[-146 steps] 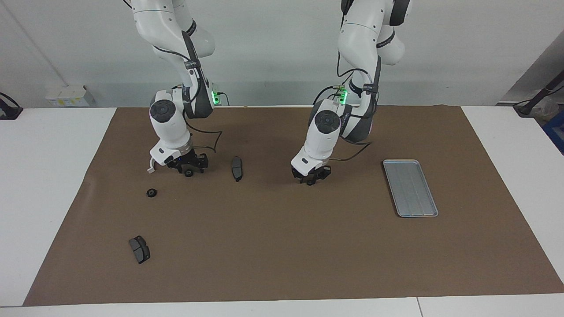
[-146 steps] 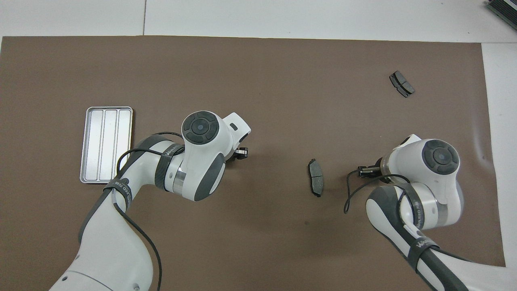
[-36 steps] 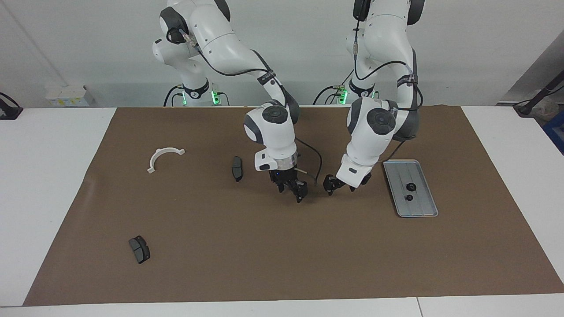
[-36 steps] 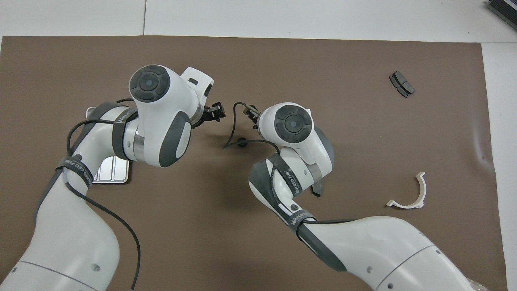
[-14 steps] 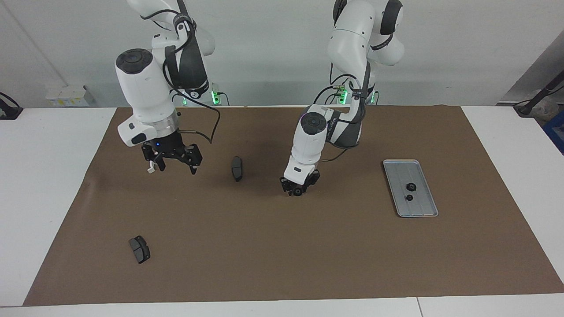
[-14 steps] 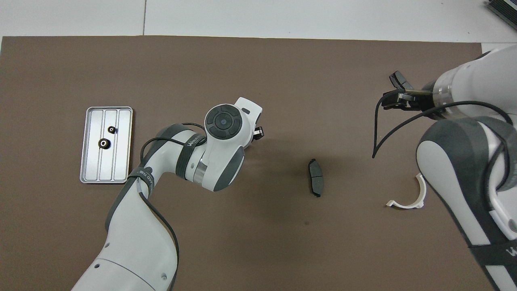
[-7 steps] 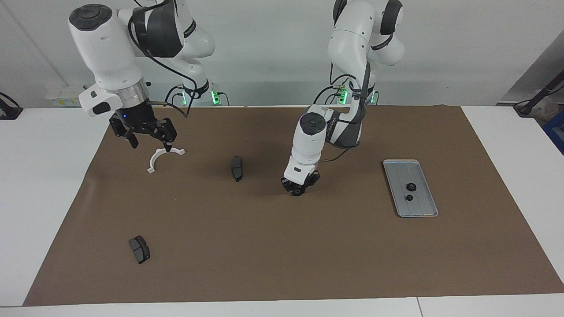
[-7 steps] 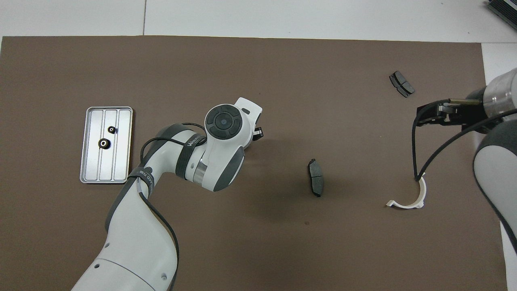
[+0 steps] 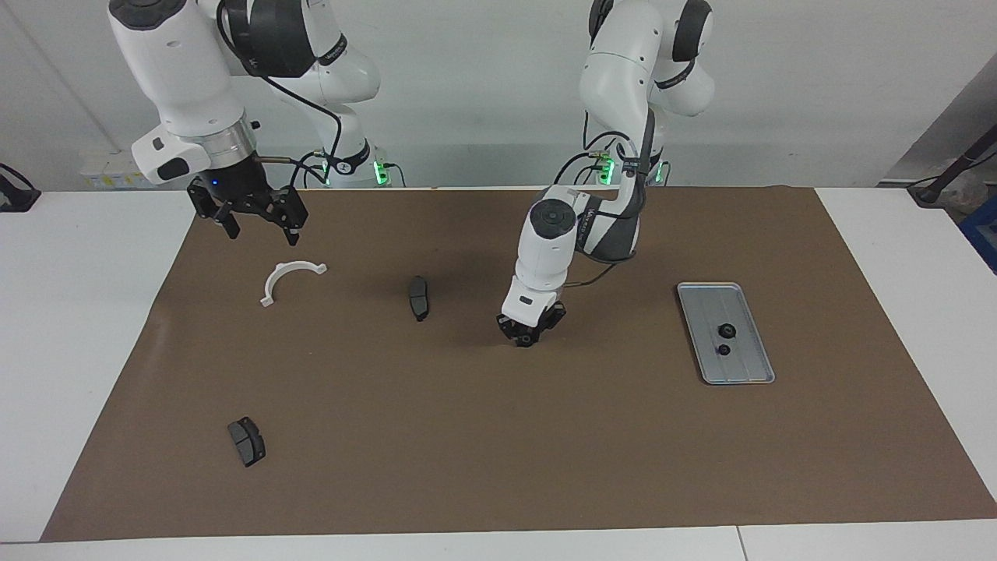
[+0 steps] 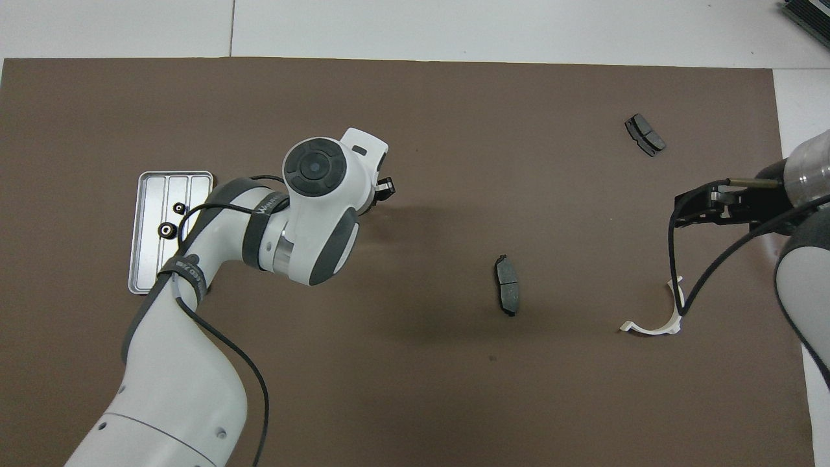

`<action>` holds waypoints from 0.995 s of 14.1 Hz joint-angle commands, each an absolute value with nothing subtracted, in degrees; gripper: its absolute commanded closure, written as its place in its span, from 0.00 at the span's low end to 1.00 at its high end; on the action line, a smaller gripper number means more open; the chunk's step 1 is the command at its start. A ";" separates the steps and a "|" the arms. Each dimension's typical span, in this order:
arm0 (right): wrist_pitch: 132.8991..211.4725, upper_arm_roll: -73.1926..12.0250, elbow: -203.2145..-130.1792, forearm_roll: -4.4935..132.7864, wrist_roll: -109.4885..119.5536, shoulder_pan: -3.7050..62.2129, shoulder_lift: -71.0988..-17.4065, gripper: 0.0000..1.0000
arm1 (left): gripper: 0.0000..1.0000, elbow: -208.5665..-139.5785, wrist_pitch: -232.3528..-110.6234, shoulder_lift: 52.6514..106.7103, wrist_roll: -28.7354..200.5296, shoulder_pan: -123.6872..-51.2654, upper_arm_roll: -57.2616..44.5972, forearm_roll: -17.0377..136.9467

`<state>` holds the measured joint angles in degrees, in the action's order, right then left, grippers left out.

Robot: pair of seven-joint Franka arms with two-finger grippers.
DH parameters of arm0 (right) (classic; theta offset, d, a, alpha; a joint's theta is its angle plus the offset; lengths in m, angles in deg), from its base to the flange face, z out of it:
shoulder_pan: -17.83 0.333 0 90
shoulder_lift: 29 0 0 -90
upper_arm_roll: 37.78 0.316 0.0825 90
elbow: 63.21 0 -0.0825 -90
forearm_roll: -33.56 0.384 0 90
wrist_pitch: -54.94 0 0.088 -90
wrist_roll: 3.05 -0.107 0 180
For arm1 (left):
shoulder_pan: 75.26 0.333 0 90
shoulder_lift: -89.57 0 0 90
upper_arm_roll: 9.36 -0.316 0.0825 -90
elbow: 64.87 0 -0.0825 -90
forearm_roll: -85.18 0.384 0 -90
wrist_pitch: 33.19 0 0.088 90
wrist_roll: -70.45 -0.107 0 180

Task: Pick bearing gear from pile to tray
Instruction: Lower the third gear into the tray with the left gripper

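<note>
My left gripper [image 9: 529, 333] is low over the middle of the brown mat, shut on a small black bearing gear [image 9: 526, 340]. In the overhead view the left gripper [image 10: 384, 187] pokes out from under its wrist and the held gear is hidden. The silver tray [image 9: 745, 360] [image 10: 146, 259] lies at the left arm's end, with two black gears [image 9: 723, 329] [image 10: 167, 229] in it. Of the pile, a white half-ring [image 9: 279, 272] [image 10: 648, 331] and two brake pads [image 9: 419, 298] [image 9: 247, 441] lie on the mat. My right gripper [image 9: 261, 230] [image 10: 687, 207] hangs open and empty, high over the mat near the half-ring.
The brown mat [image 9: 498, 436] covers most of the white table. One brake pad [image 10: 507, 294] lies mid-mat beside the left gripper. The other brake pad [image 10: 644, 134] sits farther from the robots at the right arm's end. A cable dangles from the right wrist over the half-ring.
The right arm has risen and pulled back toward its base, now fully open and empty. The left gripper is shut on the gear; its wrist has shifted up the picture in the overhead view.
</note>
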<state>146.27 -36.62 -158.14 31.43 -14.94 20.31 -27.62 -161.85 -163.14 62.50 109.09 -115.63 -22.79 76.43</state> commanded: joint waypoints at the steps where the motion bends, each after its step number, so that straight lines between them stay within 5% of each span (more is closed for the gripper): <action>1: 146.43 -36.03 -157.34 33.81 -13.16 18.97 -27.77 0.00 | 0.90 -162.34 -156.00 66.79 98.19 -107.02 -22.19 77.27; 8: 146.35 -36.11 -157.95 34.08 -13.25 19.15 -27.42 0.00 | 0.85 -162.78 -146.06 67.42 57.93 -88.02 -22.19 77.09; 14: 146.35 -36.03 -157.95 34.08 -13.25 19.76 -27.33 0.00 | 0.80 -165.76 -141.04 66.54 49.18 -87.21 -22.19 77.18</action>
